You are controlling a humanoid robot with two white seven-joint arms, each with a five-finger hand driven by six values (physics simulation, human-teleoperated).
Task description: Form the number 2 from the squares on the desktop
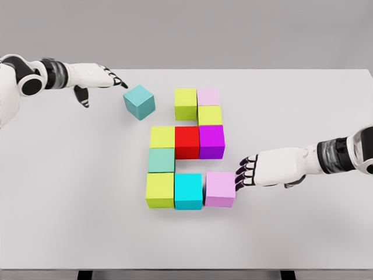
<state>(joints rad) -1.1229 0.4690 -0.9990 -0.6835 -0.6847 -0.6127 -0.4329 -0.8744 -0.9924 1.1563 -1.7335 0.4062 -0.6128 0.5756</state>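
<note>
Beside lilac cube [220, 189], right robot hand [247, 172] touching; teal cube [139, 101] apart.

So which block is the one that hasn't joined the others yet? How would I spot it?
Look at the white table, then at the cluster of coloured cubes near its middle. Up and to the left of that cluster, just past the fingertips of the left hand, sits a teal cube. It alone stands apart from the rest and is turned at an angle, while the others sit squarely side by side.
</note>
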